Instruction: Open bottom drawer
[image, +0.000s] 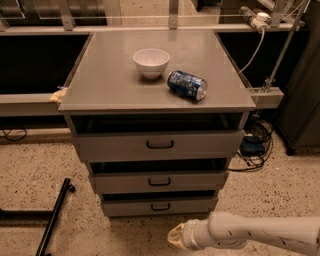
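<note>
- Camera view, where things are: the bottom drawer (127, 207) is the lowest of three grey fronts in the cabinet (110, 95). Its small black loop handle (160, 206) sits at its centre, just above the floor.
- Camera view, gripper: the gripper (176, 235) hovers low in front of the cabinet, below the bottom drawer and a little right of its handle, touching nothing. It is closed, and its pale tip points away towards the cabinet.
- Risk, wrong drawer: the middle drawer (125, 183) is close above and looks much the same. A reach that rises too high would likely catch its handle instead.
- Risk, missed hook: the loop is small and the gripper sits off to one side. It could slide off the flat front or scrape the floor.
- Risk, jolt: a sharp pull might shake the cabinet. The can (186, 85) lies on its side on the cabinet top beside the bowl (151, 62), so it could roll.
- Hidden or cut off: the arm (260, 232) leaves the frame to the cabinet's lower right. The drawer interiors are dark gaps, and the bottom drawer's lower edge is hard to separate from the floor.
</note>
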